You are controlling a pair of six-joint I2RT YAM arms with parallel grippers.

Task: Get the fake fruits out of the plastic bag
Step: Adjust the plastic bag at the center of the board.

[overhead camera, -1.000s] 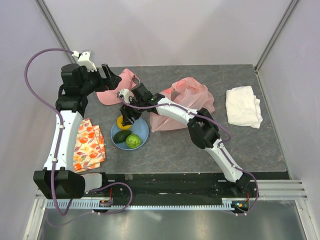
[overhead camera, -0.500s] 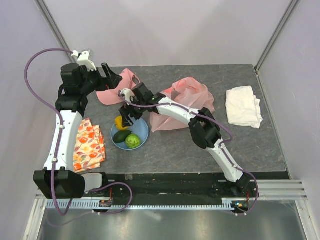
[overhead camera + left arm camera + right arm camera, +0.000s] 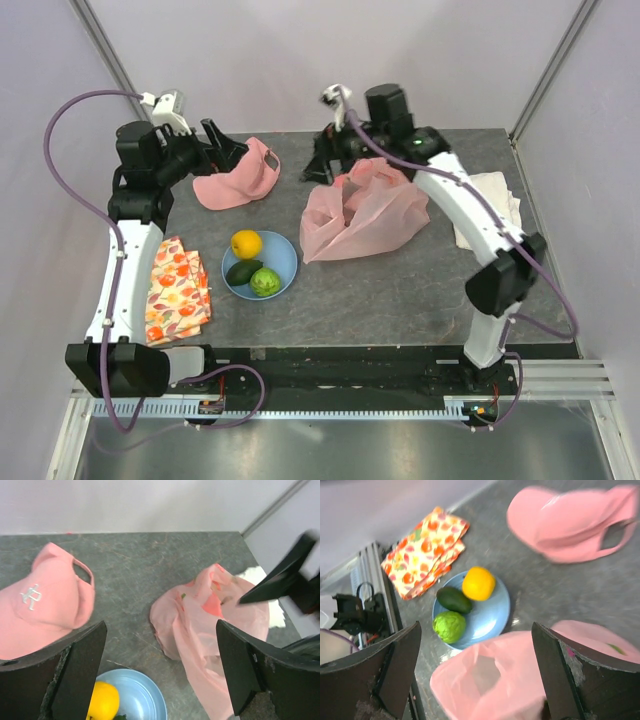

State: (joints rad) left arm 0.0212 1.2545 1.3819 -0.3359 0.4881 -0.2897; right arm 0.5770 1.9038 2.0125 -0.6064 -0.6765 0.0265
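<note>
The plastic bag (image 3: 365, 215) lies crumpled and translucent pink at mid-table, its mouth open toward the plate (image 3: 495, 680). Three fake fruits rest on the blue plate (image 3: 285, 255): a yellow lemon (image 3: 246, 244), a dark green avocado (image 3: 242, 272) and a green round one (image 3: 265, 283). My right gripper (image 3: 328, 165) hovers open and empty above the bag's far edge. My left gripper (image 3: 225, 155) hangs open and empty over the pink cap, looking down at the bag (image 3: 215, 615) and the lemon (image 3: 102, 705). What is inside the bag is hidden, apart from a small green patch (image 3: 183, 596).
A pink cap (image 3: 238, 178) lies at the back left. A floral cloth (image 3: 178, 290) sits folded at the left edge beside the plate. A white cloth (image 3: 487, 212) lies at the right. Walls stand close behind and beside the table.
My right gripper opened and left the lemon on the plate. The arm then rose and swung back over the bag's far edge. My left arm barely moved.
</note>
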